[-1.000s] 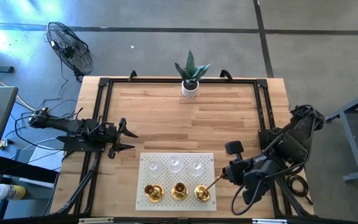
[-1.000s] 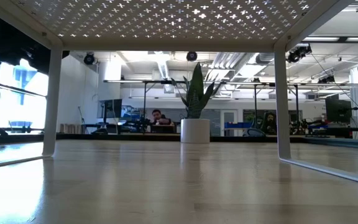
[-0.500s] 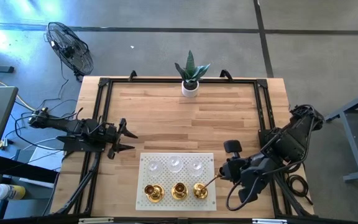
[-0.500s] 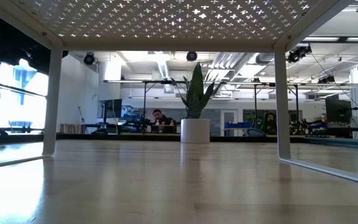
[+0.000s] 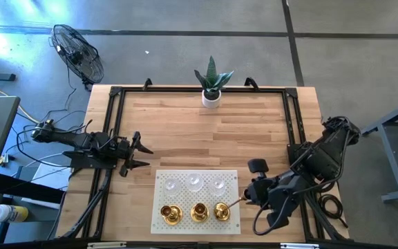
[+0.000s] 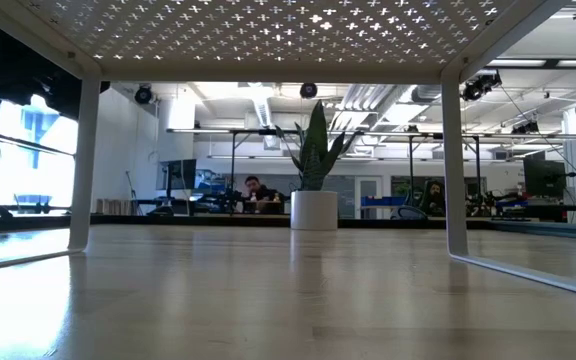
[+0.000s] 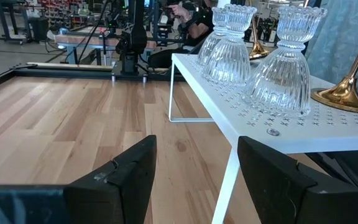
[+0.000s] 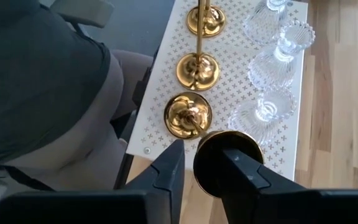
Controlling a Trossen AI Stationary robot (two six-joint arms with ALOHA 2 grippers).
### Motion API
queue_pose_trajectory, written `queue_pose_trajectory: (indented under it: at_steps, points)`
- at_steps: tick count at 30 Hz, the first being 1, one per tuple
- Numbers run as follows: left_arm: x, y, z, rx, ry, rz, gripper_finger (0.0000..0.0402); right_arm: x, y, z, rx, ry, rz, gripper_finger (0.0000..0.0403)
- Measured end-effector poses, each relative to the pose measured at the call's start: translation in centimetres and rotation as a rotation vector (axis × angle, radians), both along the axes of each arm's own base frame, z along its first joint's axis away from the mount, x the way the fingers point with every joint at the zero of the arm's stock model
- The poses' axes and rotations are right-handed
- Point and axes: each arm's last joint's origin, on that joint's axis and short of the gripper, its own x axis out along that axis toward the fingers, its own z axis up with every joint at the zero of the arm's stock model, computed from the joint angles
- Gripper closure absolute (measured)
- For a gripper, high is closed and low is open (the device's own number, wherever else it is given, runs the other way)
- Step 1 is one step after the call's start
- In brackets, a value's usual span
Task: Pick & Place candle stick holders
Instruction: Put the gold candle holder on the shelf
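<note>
Since a second ago the right gripper [image 5: 242,201] has barely moved, and the rightmost brass candle stick holder [image 5: 221,211] is still on the white perforated stand [image 5: 162,178]. That holder's flared top sits between the fingers, which appear loosened around it. Two more shiny brass holders [image 5: 171,214] stand in the same row; three clear ribbed glass holders [image 5: 195,183] line the row toward twelve. The left gripper [image 5: 142,155] waits partly open and empty at nine o'clock on the table [image 5: 199,131].
</note>
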Motion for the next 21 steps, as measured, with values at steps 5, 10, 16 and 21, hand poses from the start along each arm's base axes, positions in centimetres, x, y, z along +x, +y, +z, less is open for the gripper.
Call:
queue_pose_trajectory:
  at_steps: [5,10,16,21]
  points:
    - [0.0,0.0,0.0,0.0,0.0,-0.001,0.0183,-0.01,0.01,0.01,-0.009,-0.003,0.016,0.0328]
    - [0.0,-0.01,0.0,0.0,0.0,-0.002,0.0183,-0.04,0.0,0.14,-0.006,-0.011,0.028,0.0332]
    - [0.0,-0.01,0.0,0.0,0.0,-0.002,0.0183,0.08,0.16,0.29,0.02,-0.023,0.041,0.0345]
    - [0.0,-0.01,0.0,0.0,0.0,-0.002,0.0183,-0.06,0.09,0.63,0.045,-0.037,0.044,0.0361]
